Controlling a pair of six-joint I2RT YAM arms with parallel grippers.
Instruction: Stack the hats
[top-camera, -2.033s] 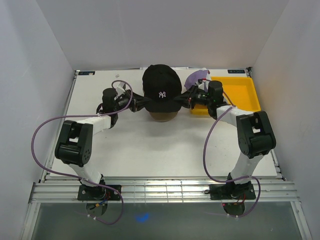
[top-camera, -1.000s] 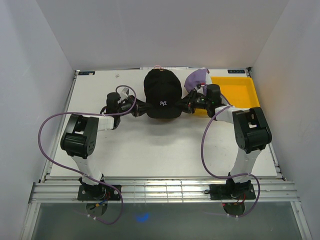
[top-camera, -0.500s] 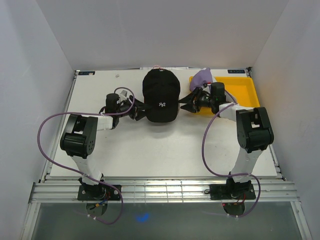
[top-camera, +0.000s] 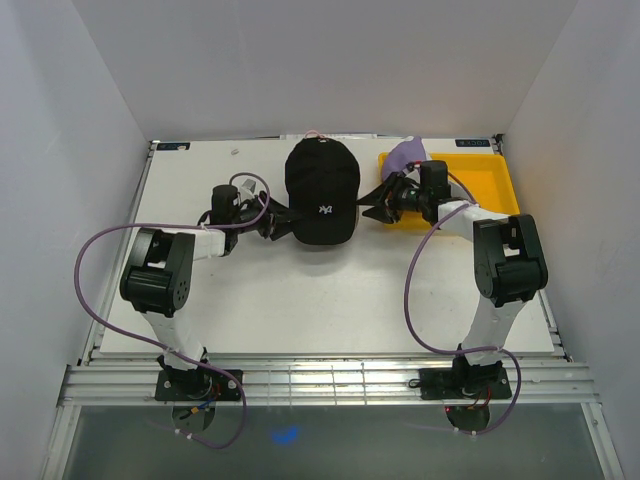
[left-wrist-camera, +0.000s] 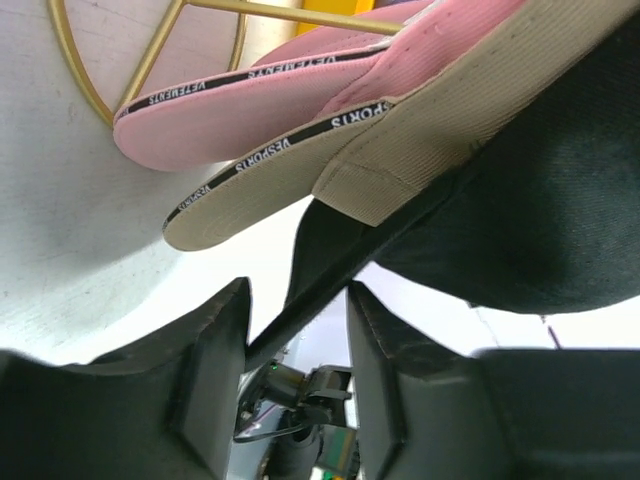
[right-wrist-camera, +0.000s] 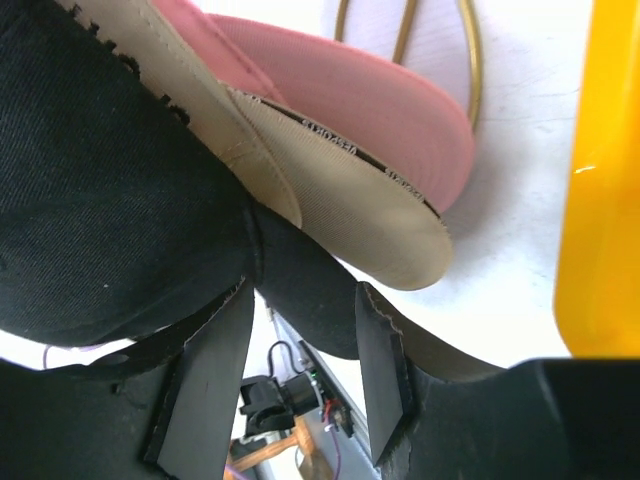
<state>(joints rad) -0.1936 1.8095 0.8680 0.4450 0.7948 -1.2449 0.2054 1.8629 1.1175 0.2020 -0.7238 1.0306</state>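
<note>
Top external view: black cap is sitting atop the stack at the far middle of the surface. Purple cap is lying apart, at the corner of the yellow tray. Left end effector and right end effector are flanking the black cap, fingers parted around its rim and apparently not pinching. Advice: backing each one straight out, so the rim is not dragging. Only the wrist views are showing pink cap, tan-lined cap and gold stand underneath.
</note>
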